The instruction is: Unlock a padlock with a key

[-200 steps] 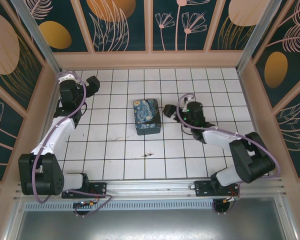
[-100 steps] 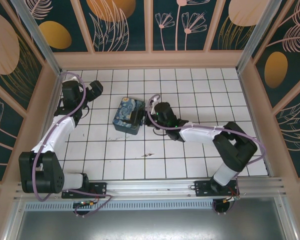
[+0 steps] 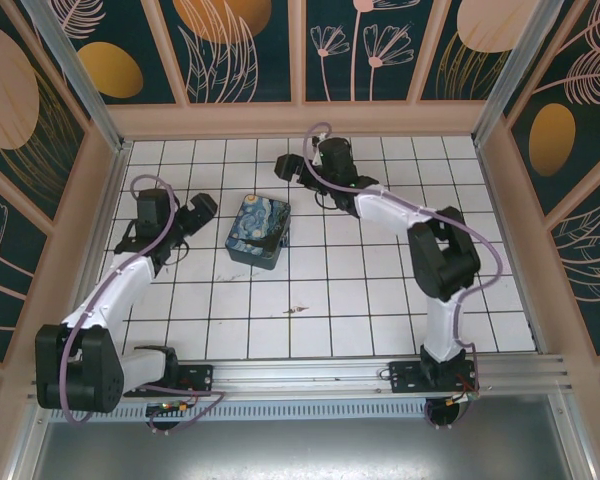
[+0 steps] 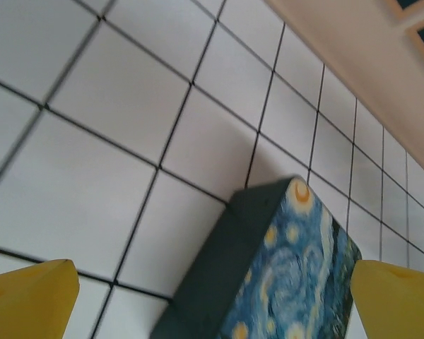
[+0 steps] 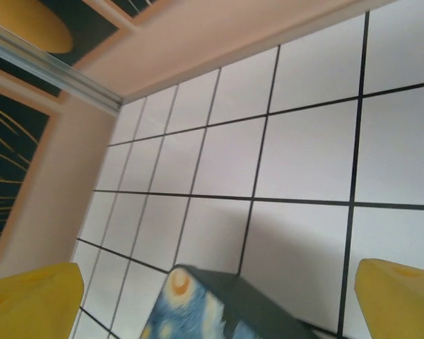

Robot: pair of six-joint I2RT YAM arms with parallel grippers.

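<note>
The padlock shows small at the right side of the box. A tiny dark sliver (image 3: 295, 311) that looks like the key lies on the white tiles in front of the starry-night box (image 3: 258, 231). My left gripper (image 3: 201, 209) is open just left of the box, apart from it. In the left wrist view the box (image 4: 290, 268) sits between and beyond the left gripper's (image 4: 212, 305) yellow fingers (image 4: 30, 300). My right gripper (image 3: 286, 167) is open, behind the box near the back wall. The right wrist view has a box corner (image 5: 198, 307) low between the right gripper's (image 5: 215, 300) fingers (image 5: 399, 296).
Peach walls (image 3: 300, 120) with dark flower panels enclose the tiled floor (image 3: 360, 290) on three sides. The right arm's white links (image 3: 400, 210) stretch from the front rail across the right half. Open tiles lie in front of the box and at the right.
The right gripper came onto the box, shoved it about one tile left and turned it, then swung away to the back. The left gripper moved nearer, down beside the box's left side.
</note>
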